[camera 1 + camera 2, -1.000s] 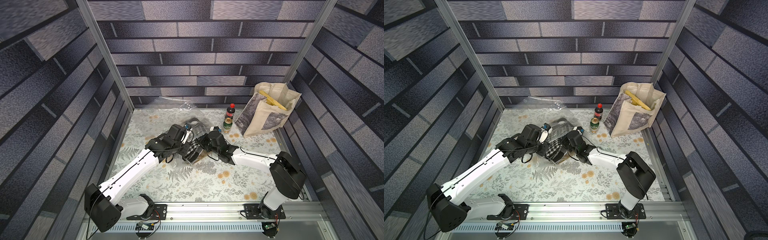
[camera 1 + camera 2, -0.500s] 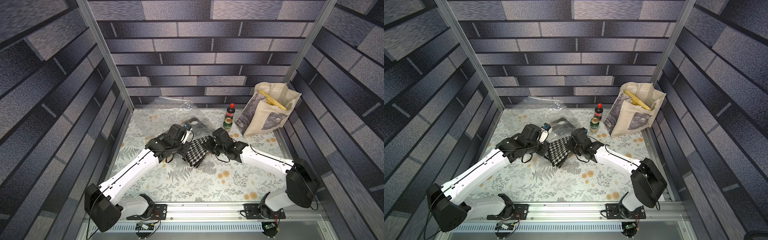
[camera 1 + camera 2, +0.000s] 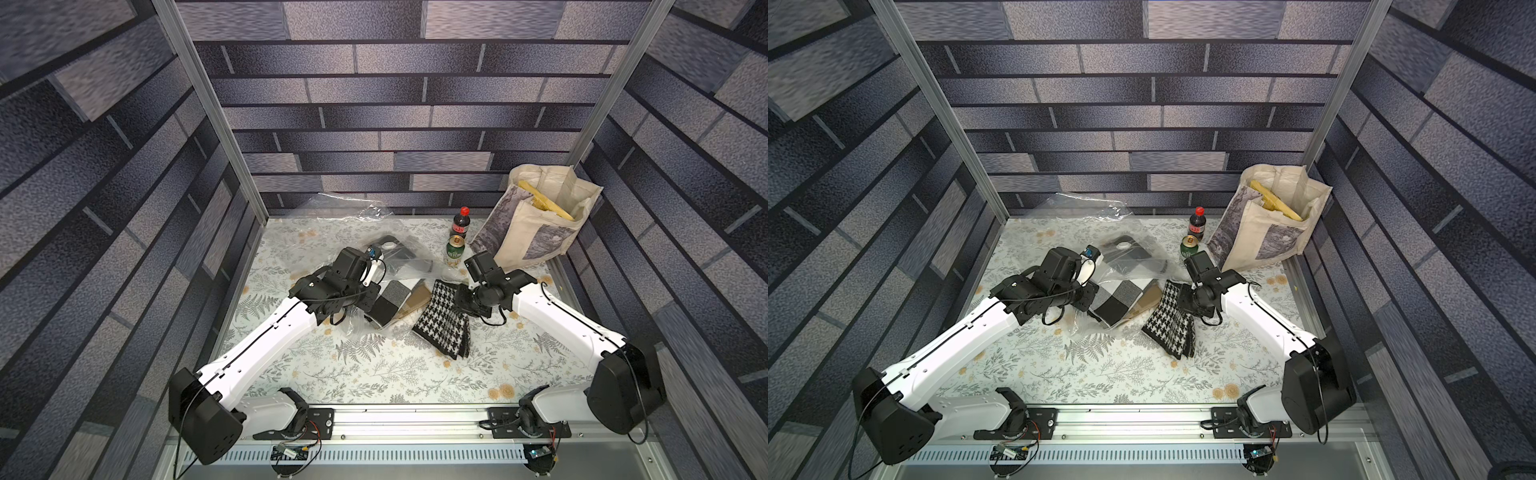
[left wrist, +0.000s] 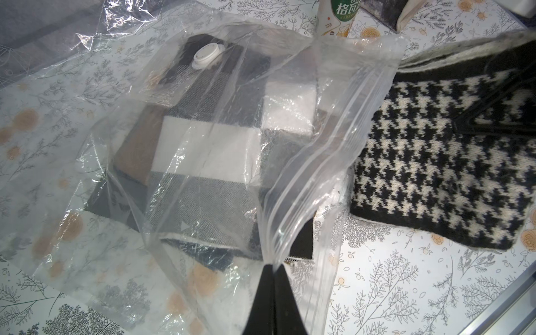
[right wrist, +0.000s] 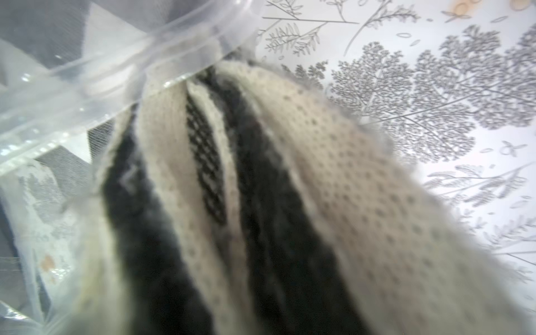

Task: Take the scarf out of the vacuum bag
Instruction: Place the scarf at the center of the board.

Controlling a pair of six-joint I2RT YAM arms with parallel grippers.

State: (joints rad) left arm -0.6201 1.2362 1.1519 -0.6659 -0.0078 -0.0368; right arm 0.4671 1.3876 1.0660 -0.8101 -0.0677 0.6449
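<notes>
Beside vacuum bag point(image 4: 333, 116), right hand point(image 3: 459, 300) grips scarf point(image 3: 442, 326)

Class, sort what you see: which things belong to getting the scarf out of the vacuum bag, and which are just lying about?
Job in hand: vacuum bag; houndstooth scarf; left gripper, pinching the bag's edge; right gripper, holding the scarf.
Lying about: tote bag; red-capped bottle; green can; loose plastic sheet by the back wall.

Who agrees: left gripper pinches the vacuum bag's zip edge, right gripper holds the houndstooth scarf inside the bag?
No: the houndstooth scarf lies outside the vacuum bag, as the left wrist view shows. The left gripper does pinch the zip edge; the right gripper does hold the scarf.
</notes>
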